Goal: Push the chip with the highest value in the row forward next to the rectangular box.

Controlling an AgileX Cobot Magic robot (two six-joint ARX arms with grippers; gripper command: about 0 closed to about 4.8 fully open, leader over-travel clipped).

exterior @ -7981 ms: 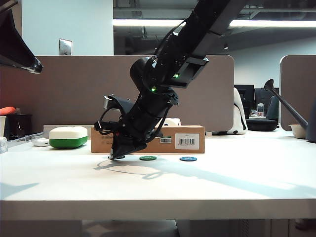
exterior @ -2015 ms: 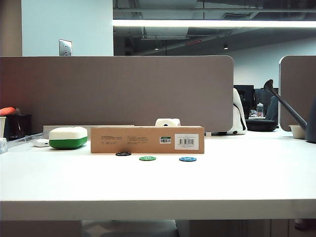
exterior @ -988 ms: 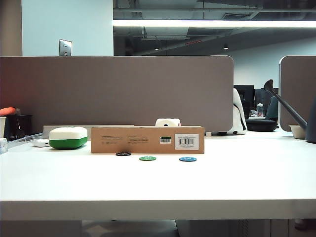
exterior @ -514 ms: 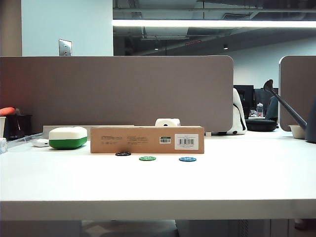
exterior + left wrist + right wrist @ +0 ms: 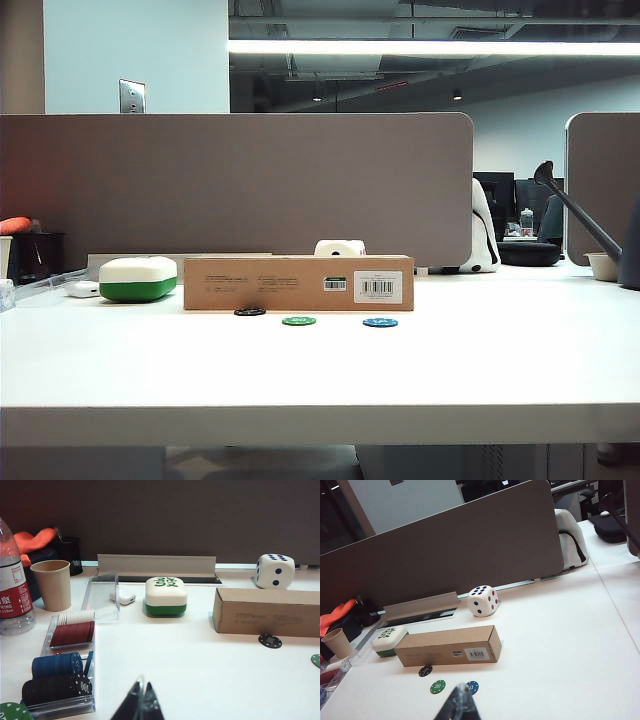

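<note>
The black chip [image 5: 249, 311] lies flat on the table right beside the front face of the brown rectangular box [image 5: 298, 283], nearer to it than the green chip [image 5: 299, 321] and the blue chip [image 5: 380, 322]. The black chip [image 5: 425, 670] reads 100, the green chip [image 5: 438, 686] 20, the blue chip [image 5: 472, 687] is partly behind my right gripper [image 5: 461, 694]. Both grippers are pulled back, out of the exterior view. My left gripper [image 5: 142, 692] is shut, empty, well short of the black chip [image 5: 270, 641] and box [image 5: 267, 612]. My right gripper is shut too.
A white-and-green rounded case [image 5: 138, 278] sits left of the box. A large white die [image 5: 483, 600] stands behind the box. Near my left gripper are a clear tray of stacked chips [image 5: 68, 668], a paper cup [image 5: 51, 584], a water bottle [image 5: 12, 590] and a white earbud case [image 5: 123, 597].
Eight seconds ago an arm was pressing down at the black chip in front of the box. It has since withdrawn out of the exterior view. Over the last two seconds nothing moved.
</note>
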